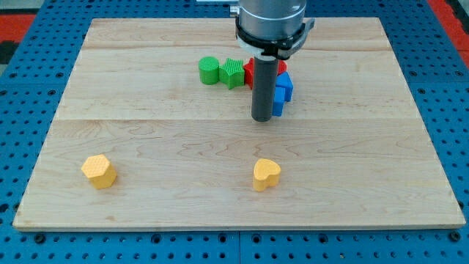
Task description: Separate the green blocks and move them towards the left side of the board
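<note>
Standing upright above centre of the frame, the rod has no claw to open or clench, so it grasps nothing; my tip (262,119) rests on the wooden board (146,147) just below the cluster, beside the blue block (283,89); the green cylinder (209,71) touches the green block (233,72); a red block (250,71) sits behind the rod; two yellow blocks, one lower left (99,171), one lower centre (266,174); no writing is readable.

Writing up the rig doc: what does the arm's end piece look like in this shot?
A round silver-grey metal collar with a black clamp ring below it, then a straight dark grey cylindrical rod ending at my tip, which sits just left of the blue block. No cables or markings visible.
</note>
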You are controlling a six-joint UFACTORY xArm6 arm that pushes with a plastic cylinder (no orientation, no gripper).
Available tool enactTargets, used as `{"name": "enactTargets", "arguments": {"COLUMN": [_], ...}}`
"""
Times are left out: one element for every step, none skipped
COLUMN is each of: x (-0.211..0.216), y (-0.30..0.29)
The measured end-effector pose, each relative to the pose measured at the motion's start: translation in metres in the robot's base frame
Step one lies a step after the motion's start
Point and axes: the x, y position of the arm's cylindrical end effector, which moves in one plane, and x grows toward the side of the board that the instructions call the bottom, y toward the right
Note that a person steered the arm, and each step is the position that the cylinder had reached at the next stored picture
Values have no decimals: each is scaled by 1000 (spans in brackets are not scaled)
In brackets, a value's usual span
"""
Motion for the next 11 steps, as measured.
{"name": "enactTargets", "arguments": {"x": [-18, -31, -16, -22, -39, -58, -76, -88, -125, -154, -118], "y": [24, 31, -16, -60, -36, -19, -33, -56, -65, -69, -114]}}
